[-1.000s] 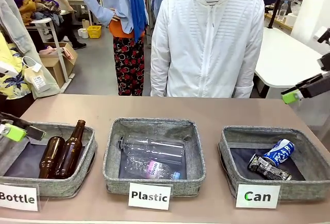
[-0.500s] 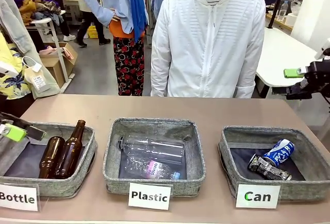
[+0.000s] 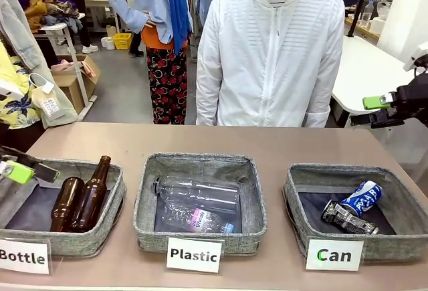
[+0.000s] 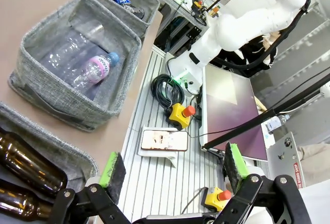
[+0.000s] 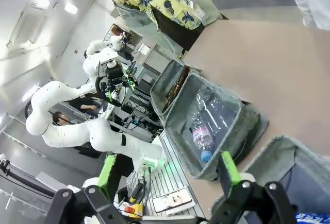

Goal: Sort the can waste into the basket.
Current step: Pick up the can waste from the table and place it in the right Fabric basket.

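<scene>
Blue metal can with white lettering (image 3: pixel 362 197) and black can with silver-white print (image 3: pixel 348 219) lay touching in the grey fabric basket signed "Can" (image 3: pixel 299 205), lower right of the front view. Right gripper (image 3: pixel 374 110) hung at the right edge above it, left gripper (image 3: pixel 19 165) at the left edge; both fingers spread wide, apparently empty.

Bright, even indoor light; wrist views bend at the edges.
</scene>
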You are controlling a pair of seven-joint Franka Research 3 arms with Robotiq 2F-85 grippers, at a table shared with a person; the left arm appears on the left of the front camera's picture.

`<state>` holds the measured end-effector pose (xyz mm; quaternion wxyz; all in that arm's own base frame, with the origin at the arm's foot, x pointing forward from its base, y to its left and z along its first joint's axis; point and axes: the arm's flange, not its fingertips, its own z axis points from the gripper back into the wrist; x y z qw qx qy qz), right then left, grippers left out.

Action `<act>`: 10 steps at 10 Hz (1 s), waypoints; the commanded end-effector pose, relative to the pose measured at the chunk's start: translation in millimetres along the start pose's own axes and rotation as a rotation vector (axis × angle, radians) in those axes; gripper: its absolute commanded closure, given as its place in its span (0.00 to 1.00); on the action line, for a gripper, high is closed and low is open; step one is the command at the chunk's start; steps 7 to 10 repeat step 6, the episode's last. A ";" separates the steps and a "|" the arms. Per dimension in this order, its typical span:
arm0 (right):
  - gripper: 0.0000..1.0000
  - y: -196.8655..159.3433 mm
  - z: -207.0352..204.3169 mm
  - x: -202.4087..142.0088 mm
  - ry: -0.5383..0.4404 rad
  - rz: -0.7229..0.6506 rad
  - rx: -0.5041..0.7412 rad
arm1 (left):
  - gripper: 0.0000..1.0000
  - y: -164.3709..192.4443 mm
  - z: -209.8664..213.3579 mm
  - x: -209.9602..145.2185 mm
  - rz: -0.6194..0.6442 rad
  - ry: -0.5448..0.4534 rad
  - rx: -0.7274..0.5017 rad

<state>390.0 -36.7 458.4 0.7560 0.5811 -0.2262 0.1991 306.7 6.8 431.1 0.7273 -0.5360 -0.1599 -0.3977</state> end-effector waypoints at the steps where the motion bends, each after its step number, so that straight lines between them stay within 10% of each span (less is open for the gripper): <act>1: 0.00 -0.4 3.4 -1.1 0.003 0.019 -0.007 | 0.00 -3.7 1.3 -1.1 0.013 0.007 -0.005; 10: 0.00 -0.4 3.4 -1.1 0.003 0.019 -0.007 | 0.00 -3.7 1.3 -1.1 0.013 0.007 -0.005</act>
